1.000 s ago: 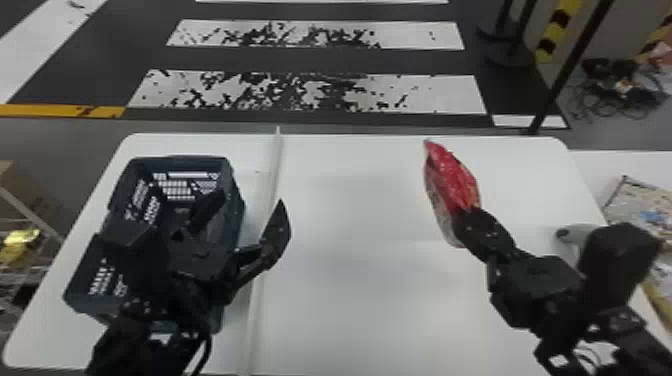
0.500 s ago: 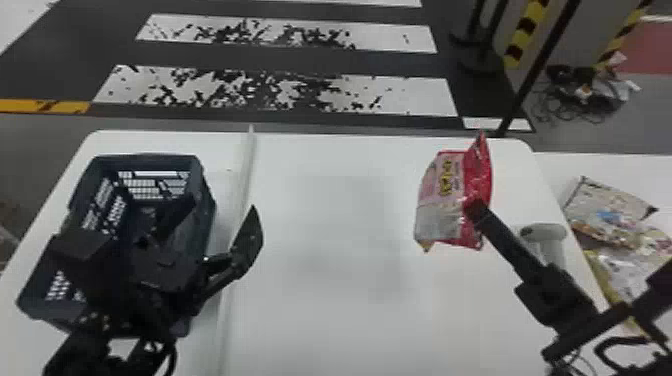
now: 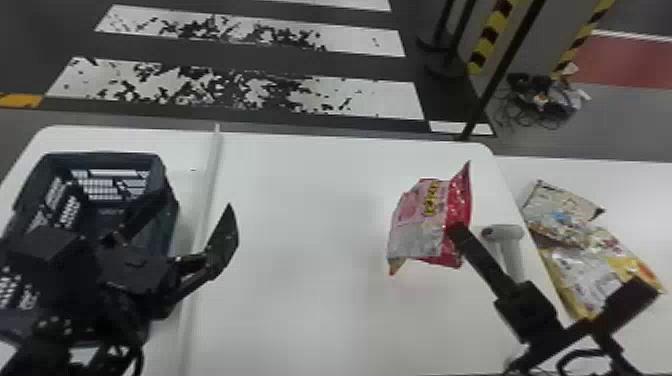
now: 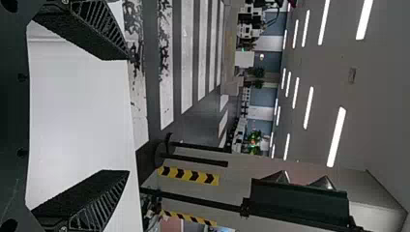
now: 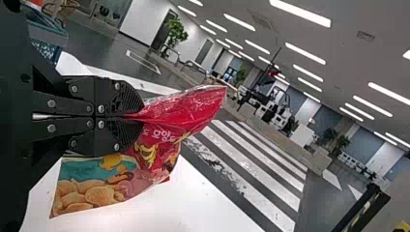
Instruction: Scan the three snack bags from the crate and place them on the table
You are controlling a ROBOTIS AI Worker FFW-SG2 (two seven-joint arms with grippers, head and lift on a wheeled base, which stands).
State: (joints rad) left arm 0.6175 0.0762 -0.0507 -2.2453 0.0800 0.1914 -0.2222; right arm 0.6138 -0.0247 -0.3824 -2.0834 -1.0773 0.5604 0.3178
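White table point(image 3: 300, 300) — red snack bag point(image 3: 422, 220) in right gripper point(image 3: 456, 234)

Glossy, crinkled plastic film was seen on the red snack bag point(image 3: 417, 225) and the yellow snack bag point(image 3: 585, 275). The crate point(image 3: 107, 159) was formed of matt plastic; the surface point(image 3: 300, 260) was finished smooth.

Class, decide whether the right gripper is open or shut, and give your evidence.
Shut: in the right wrist view, the right gripper has its two fingers pressed together on the snack bag's red end.
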